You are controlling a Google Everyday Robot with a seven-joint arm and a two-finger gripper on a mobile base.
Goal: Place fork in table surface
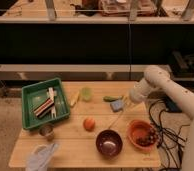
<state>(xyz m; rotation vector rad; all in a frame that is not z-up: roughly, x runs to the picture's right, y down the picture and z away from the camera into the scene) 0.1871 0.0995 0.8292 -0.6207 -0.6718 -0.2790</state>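
Observation:
My gripper (121, 105) hangs over the right middle of the table surface (75, 145), at the end of the white arm that comes in from the right. It is opening to let go of the fork (117, 118), a slim pale utensil that slants down and to the left from the fingers. The fork's lower end is just above the wood, a little behind the purple bowl (109, 142). A small blue object (115, 105) sits right beside the gripper on its left.
A green tray (32, 95) at the left holds a chunky white fork-like utensil (51, 100) and a striped item (42, 108). Also on the table: green cup (86, 93), orange fruit (89, 123), orange bowl (142, 134), metal cup (46, 131), grey-blue cloth (42, 155). Cables hang at the right edge.

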